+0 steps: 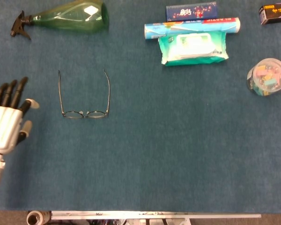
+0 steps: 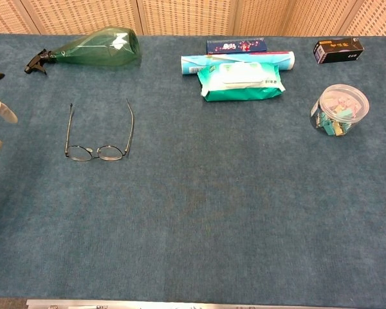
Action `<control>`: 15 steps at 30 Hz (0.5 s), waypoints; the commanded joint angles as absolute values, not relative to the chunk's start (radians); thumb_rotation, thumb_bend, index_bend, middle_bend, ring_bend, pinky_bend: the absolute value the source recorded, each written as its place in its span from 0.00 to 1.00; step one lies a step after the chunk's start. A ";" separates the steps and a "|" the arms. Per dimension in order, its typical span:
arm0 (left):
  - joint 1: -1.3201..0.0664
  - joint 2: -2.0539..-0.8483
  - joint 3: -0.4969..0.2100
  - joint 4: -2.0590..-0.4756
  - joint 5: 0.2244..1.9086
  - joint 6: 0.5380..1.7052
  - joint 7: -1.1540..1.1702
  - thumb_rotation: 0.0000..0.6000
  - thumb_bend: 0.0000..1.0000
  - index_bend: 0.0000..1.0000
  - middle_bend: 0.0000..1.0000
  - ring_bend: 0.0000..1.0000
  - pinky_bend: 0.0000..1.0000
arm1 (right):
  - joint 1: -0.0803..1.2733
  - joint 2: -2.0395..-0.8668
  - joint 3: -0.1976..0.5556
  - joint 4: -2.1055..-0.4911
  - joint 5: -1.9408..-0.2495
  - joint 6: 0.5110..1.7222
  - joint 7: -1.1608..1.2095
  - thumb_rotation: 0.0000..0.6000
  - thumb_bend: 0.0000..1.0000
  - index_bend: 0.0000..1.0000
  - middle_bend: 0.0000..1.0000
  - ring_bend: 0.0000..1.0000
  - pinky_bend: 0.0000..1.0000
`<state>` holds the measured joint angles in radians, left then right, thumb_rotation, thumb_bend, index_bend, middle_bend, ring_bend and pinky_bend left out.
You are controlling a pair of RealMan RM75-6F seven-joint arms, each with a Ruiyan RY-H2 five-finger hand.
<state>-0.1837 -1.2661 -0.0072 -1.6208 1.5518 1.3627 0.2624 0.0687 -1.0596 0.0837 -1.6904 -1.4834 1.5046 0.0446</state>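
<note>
Left hand [image 1: 7, 122]: in view at the left edge of the desk [image 1: 145, 159], palm down, fingers [image 1: 11, 91] released and spread, holding nothing and touching nothing. In the chest view only its fingertips show at the left border.

Glasses [image 1: 84, 96]: lying flat on the desk, just to the right of the left hand and apart from it. The temples are unfolded and run away from the robot toward the far edge; the lens front lies crosswise on the near side, roughly level with the hand's palm. The long axis of the frame front thus runs left to right, with its left end the part closest to the fingers. The left hand is the nearer one to this item.

Spray bottle [image 1: 65, 16]: green, on its side at the far left corner, nozzle pointing left, well apart from the hand and the glasses.

Centre far edge: a dark flat box [image 1: 192, 10], a blue-and-white roll [image 1: 192, 26] in front of it, and a green pack of wet wipes [image 1: 194, 48] touching the roll on its near side.

Clear round tub [image 1: 268, 77]: far right, lidded, containing small coloured items, apparently clips. A small black box [image 1: 274, 13] lies in the far right corner.

Right hand: not seen in either view.
</note>
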 commanded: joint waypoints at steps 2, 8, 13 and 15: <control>-0.234 -1.214 0.005 -1.702 1.552 1.276 0.283 1.00 0.32 0.37 0.01 0.01 0.07 | 0.061 -1.054 0.084 -1.696 -1.490 1.517 0.049 1.00 0.32 0.52 0.37 0.23 0.28; -0.277 -1.167 0.008 -1.786 1.523 1.192 0.304 1.00 0.51 0.36 0.00 0.00 0.07 | 0.057 -1.050 0.084 -1.700 -1.494 1.524 0.057 1.00 0.32 0.52 0.37 0.23 0.28; -0.321 -1.133 0.007 -1.874 1.440 1.098 0.392 1.00 0.66 0.34 0.00 0.00 0.07 | 0.058 -1.046 0.087 -1.700 -1.488 1.518 0.065 1.00 0.32 0.52 0.37 0.23 0.28; -0.333 -1.129 0.005 -1.894 1.409 1.074 0.417 1.00 0.69 0.32 0.00 0.00 0.06 | 0.059 -1.046 0.088 -1.699 -1.488 1.517 0.066 1.00 0.32 0.52 0.37 0.23 0.28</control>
